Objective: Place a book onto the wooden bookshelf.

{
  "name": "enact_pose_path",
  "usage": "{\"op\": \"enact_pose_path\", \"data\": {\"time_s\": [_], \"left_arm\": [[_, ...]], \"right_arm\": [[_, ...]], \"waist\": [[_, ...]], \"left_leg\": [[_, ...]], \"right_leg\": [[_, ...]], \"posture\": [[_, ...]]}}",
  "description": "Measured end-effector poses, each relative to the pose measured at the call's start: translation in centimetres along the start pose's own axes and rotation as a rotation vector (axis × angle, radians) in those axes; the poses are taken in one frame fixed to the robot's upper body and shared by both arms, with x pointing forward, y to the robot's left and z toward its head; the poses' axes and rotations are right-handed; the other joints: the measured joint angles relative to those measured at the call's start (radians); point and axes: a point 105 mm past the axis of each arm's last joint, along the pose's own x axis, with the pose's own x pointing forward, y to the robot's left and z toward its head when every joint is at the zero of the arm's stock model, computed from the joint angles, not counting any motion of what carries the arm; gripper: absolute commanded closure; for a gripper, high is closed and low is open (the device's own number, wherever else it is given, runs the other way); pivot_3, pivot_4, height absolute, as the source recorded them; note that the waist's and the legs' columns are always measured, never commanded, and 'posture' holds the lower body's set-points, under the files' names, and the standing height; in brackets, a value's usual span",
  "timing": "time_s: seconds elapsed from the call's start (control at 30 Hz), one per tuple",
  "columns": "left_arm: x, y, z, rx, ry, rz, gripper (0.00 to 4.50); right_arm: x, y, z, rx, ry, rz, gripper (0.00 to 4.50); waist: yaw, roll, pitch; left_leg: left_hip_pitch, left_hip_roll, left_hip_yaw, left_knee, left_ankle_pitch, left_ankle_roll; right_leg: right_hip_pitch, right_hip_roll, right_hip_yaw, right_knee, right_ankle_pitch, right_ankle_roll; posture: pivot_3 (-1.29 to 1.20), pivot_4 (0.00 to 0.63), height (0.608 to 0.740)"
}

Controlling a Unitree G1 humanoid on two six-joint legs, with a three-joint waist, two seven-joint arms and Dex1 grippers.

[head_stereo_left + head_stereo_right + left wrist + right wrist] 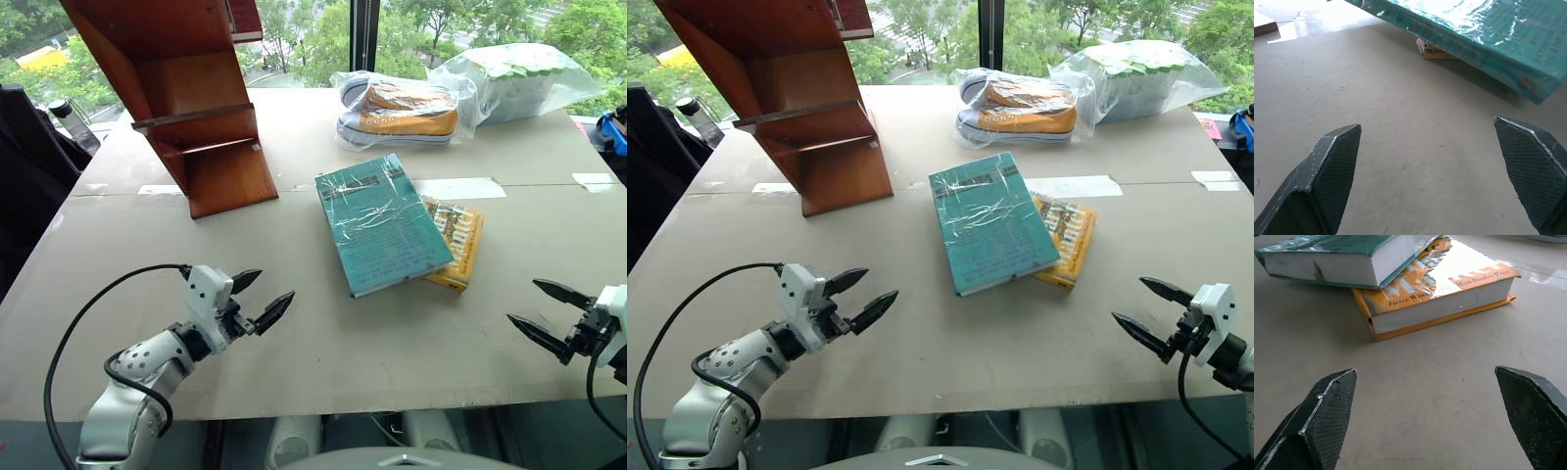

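1. Both grippers sit low at the near table edge: left gripper (261, 299) on the left, right gripper (549, 314) on the right, well apart w/ bare table (392, 343) between them.
2. Left gripper: fingers spread wide, nothing in them, pointing toward the middle of the table. In its wrist view the textured pads (1337, 161) frame bare surface, w/ the book's edge ahead.
3. Right gripper: also splayed, empty, tips aimed inward at the books. Wrist view shows both books ahead of its pads (1327, 406), not touching.
4. Book (380, 221): teal, shiny plastic wrap, lying flat mid-table, turned a bit askew. Its right side rests on top of the yellow book (457, 247), so that side is lifted slightly off the table.
5. Yellow book: smaller, thinner, peeks out from under the teal one on the right; white page edges face the right gripper.
6. Shelf (186, 98): reddish-brown wood, stands at the far left of the table, leaning, open tiers visible. Well apart from the book; no book on the tiers seen.
7. Far side: bagged sneakers (400, 110), orange w/ white soles, just beyond the book; next to them a 2nd clear bag (514, 78) w/ pale contents, can't tell what.
8. White tape strip (460, 187) on the table, just beside the book's far right corner.
9. Windows behind, green trees outside.
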Motion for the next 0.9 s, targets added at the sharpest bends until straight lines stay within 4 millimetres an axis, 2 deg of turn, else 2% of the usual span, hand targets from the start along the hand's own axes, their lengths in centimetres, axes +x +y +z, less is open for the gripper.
{"op": "enact_pose_path", "data": {"time_s": [0.07,0.33,0.53,0.63,0.83,0.9], "left_arm": [[0.5,0.1,0.4,-0.035,-0.008,-0.018,0.03],[4.1,-1.1,2.3,-0.401,-0.004,-0.229,0.03],[7.5,-2.0,1.9,-0.611,0.103,-0.331,0.03],[9.1,-2.7,1.8,-0.662,0.195,-0.422,0.03],[11.3,-3.5,2.4,-0.765,0.264,-0.549,0.03],[11.6,-4.0,2.5,-0.796,0.288,-0.59,0.53]], "right_arm": [[0.0,0.2,0.7,-0.001,-0.018,0.003,0.0],[-0.4,3.1,5.1,0.042,-0.114,0.072,0.0],[-0.7,5.1,8.2,0.034,-0.127,0.126,0.0],[-0.7,5.8,9.7,0.026,-0.149,0.138,0.0],[-0.7,6.2,9.9,0.032,-0.143,0.139,0.0],[-0.8,6.3,9.9,0.029,-0.142,0.137,0.0]], "waist": [[0.001,0.0,0.0],[0.0,-0.001,0.001],[0.001,-0.006,0.003],[0.0,-0.007,0.002],[0.005,-0.007,0.002],[0.003,-0.007,0.002]], "left_leg": [[0.0,0.0,0.0,0.0,0.0,0.0],[0.0,0.0,-0.001,0.0,0.0,0.0],[0.001,-0.001,-0.002,0.001,0.0,0.0],[0.002,-0.001,-0.001,0.001,0.0,0.0],[0.001,-0.002,-0.002,0.003,0.0,0.0],[0.0,-0.002,-0.002,0.003,0.0,0.0]], "right_leg": [[0.0,0.0,0.0,0.0,0.0,0.0],[0.001,0.001,-0.001,0.001,0.0,0.0],[0.003,0.001,-0.001,0.0,0.0,0.0],[0.004,0.002,-0.001,0.0,0.0,0.0],[0.006,0.001,-0.004,0.0,0.0,0.0],[0.006,0.001,-0.004,-0.001,0.0,0.0]], "posture": [[0.0,0.15,0.693],[0.0,0.15,0.693],[0.0,0.15,0.693],[0.0,0.15,0.693],[0.0,0.15,0.693],[0.0,0.15,0.693]]}}
